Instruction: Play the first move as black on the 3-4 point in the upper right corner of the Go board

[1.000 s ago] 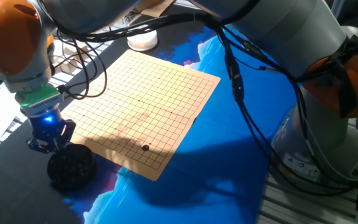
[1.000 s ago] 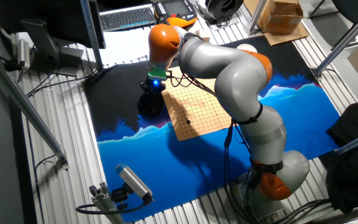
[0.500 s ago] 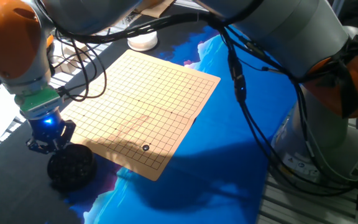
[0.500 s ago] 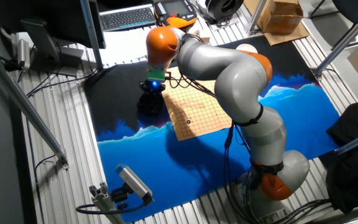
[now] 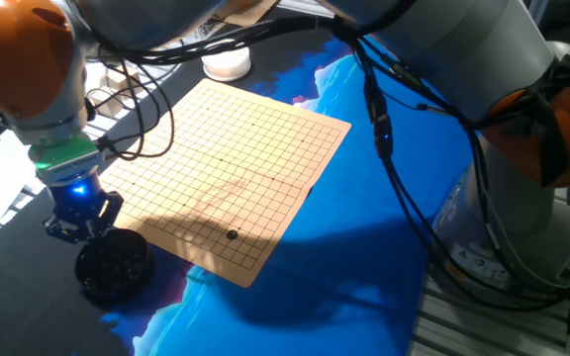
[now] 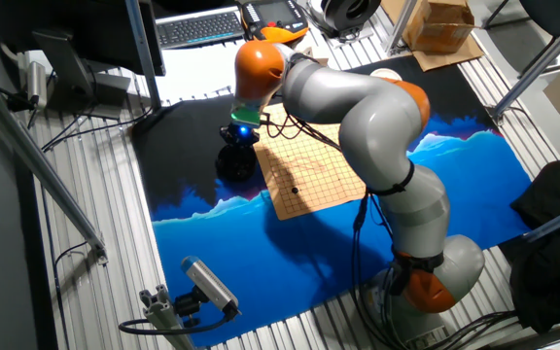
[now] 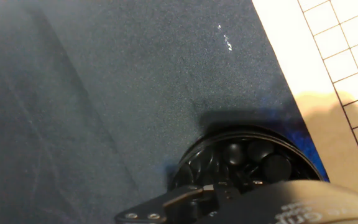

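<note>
A black stone already sits on the board, a few lines in from the corner nearest the blue cloth; whether that intersection is the 3-4 point of the upper right corner cannot be counted from here, though it looks about right. The pincer hangs off the board, just above the bowl of spare black stones on the dark worktop. The hand view shows stones heaped in the bowl right under the fingers, but the fingers themselves are cut off at the frame edge, so I cannot tell whether the pincer is apart or together, or whether it holds anything. The risks from here are, I judge, these: a dip into the bowl could nudge it, since it stands close to the board's edge, and jar the board so the placed stone skates off its intersection; a second stone lifted and played would spoil a first move that appears done; and the dangling cables could sweep the board as the arm swings.
</note>
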Robot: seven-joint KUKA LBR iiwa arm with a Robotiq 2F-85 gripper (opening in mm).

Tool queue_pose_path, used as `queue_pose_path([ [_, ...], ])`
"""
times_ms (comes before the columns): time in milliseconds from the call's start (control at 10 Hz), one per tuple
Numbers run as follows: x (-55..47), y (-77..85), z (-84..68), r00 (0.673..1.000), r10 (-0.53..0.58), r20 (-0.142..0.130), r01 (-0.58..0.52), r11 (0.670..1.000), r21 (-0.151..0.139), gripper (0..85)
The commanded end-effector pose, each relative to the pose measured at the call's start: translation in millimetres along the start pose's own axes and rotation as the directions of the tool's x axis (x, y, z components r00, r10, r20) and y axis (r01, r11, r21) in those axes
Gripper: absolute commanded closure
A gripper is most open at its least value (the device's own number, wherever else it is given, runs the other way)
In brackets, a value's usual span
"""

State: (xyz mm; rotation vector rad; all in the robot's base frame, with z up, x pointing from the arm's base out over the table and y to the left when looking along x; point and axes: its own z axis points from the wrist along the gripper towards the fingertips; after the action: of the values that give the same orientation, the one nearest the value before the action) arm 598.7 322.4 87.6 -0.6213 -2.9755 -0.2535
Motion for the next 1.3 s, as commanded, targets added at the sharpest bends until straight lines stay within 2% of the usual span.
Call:
queue_pose_path([
  [0, 3.3, -1.6, -1.6, 1.000, 0.000, -0.020, 0.000, 1.000, -0.006, 68.0],
  [100, 7.9, -3.4, -3.8, 0.999, -0.007, -0.034, 0.007, 1.000, -0.011, 68.0],
  [200, 11.6, -4.5, -4.1, 0.999, -0.021, -0.032, 0.021, 1.000, -0.006, 68.0],
  [400, 26.4, -8.5, -0.6, 0.998, -0.059, -0.004, 0.059, 0.998, 0.027, 68.0],
  [700, 39.1, -12.0, -0.4, 0.997, -0.076, 0.016, 0.076, 0.997, 0.032, 68.0],
  [900, 47.1, -11.3, 5.5, 0.997, -0.076, 0.031, 0.075, 0.997, 0.027, 68.0],
  [1000, 47.1, -8.2, 11.4, 0.996, -0.073, 0.057, 0.071, 0.997, 0.043, 68.0],
  [1100, 43.0, -8.3, 15.7, 0.995, -0.076, 0.066, 0.073, 0.996, 0.045, 51.0],
  [1200, 35.8, -10.5, 19.2, 0.993, -0.088, 0.074, 0.085, 0.996, 0.041, 51.0],
])
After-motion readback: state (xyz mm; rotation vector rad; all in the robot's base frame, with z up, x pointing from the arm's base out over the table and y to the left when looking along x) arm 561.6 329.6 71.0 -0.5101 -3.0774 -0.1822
